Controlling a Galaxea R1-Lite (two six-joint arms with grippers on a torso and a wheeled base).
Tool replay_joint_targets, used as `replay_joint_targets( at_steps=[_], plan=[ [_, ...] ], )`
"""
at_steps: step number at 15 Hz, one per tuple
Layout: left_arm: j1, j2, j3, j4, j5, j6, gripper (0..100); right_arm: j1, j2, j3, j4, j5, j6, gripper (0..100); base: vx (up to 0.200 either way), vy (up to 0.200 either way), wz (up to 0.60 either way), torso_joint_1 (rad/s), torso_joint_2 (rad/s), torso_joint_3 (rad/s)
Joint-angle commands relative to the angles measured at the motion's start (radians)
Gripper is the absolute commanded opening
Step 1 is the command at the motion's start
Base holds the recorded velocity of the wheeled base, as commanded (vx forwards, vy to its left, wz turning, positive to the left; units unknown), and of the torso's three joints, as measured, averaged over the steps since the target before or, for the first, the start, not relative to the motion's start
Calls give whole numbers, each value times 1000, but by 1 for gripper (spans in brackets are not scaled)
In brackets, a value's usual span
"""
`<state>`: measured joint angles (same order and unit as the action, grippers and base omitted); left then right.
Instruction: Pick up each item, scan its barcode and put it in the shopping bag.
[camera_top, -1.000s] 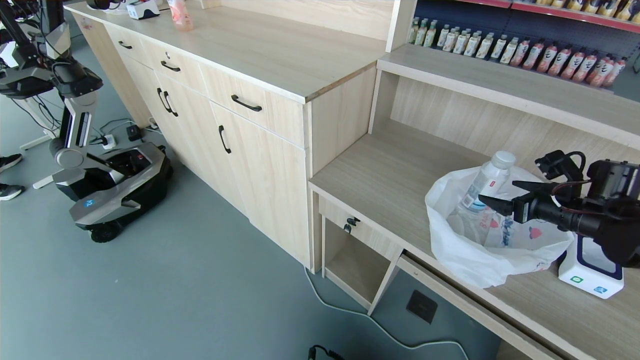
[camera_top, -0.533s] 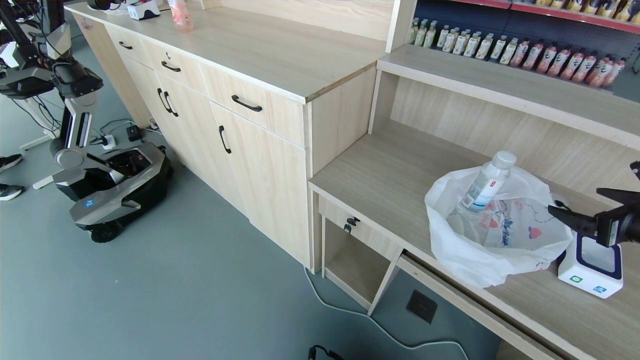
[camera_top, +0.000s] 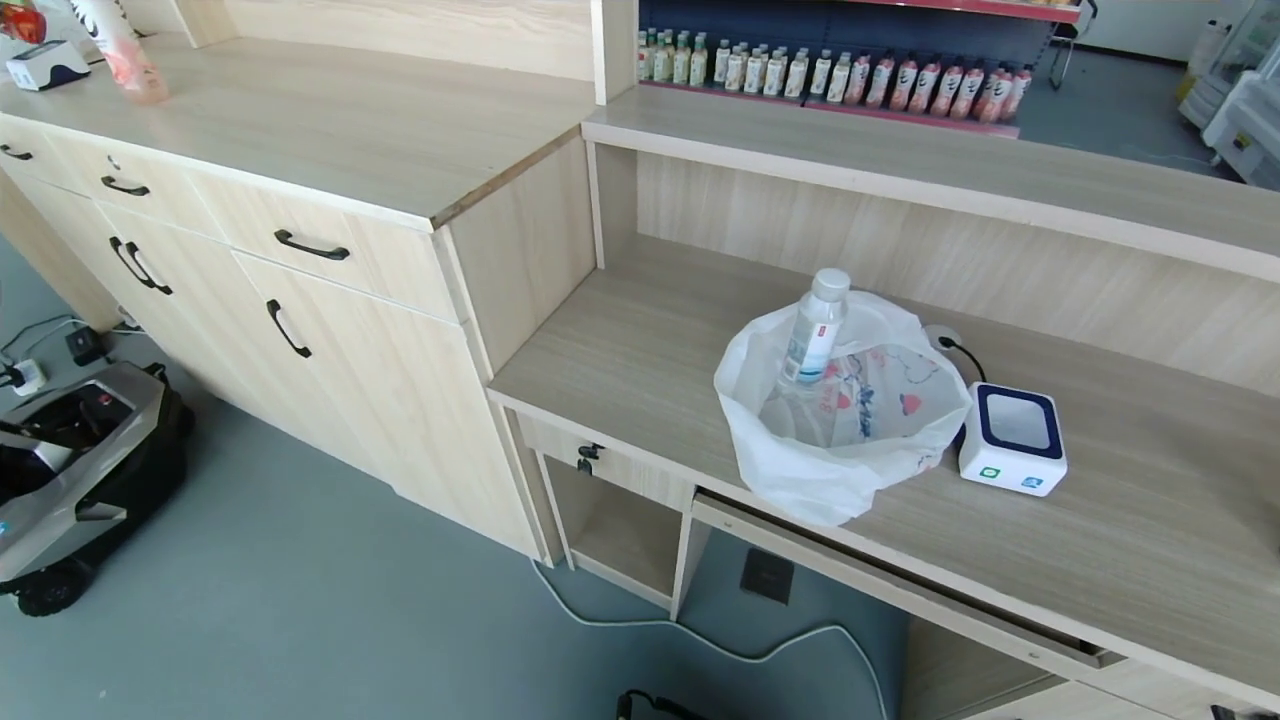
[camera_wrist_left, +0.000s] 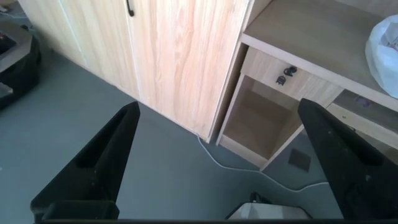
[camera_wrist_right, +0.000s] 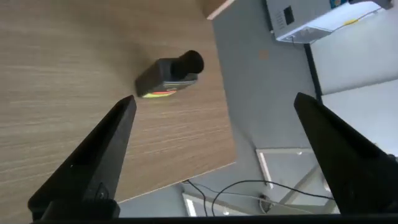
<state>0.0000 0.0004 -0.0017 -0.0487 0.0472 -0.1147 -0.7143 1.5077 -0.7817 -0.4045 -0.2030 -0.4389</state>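
Bottle (camera_top: 818, 325) stands in bag (camera_top: 800, 470) on counter (camera_top: 640, 350), scanner (camera_top: 1012, 440) just beside; left gripper (camera_wrist_left: 219, 104) spread above floor (camera_wrist_left: 174, 174); right gripper (camera_wrist_right: 214, 98) spread above wood top (camera_wrist_right: 74, 62).

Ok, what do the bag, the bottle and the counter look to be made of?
Bag: thin white plastic film, judging by its crumpled, translucent, slightly glossy walls.
Bottle: probably clear plastic with a white cap; its body is see-through.
Counter: matte surface with a light wood grain, likely laminate board rather than solid wood, though the look leaves that open.
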Motion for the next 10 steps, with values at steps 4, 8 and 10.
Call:
replay_joint_targets(
  at_steps=[4, 8, 10],
  plan=[
    [0, 0, 0, 0, 0, 0, 100, -191, 335, -197, -40, -39, -150, 100, 0, 0, 0, 0, 0, 0],
    [0, 0, 0, 0, 0, 0, 100, -179, 399, -188, -74, -38, -153, 100, 0, 0, 0, 0, 0, 0],
    [0, 0, 0, 0, 0, 0, 100, -180, 405, -143, -154, -39, -202, 100, 0, 0, 0, 0, 0, 0]
  ],
)
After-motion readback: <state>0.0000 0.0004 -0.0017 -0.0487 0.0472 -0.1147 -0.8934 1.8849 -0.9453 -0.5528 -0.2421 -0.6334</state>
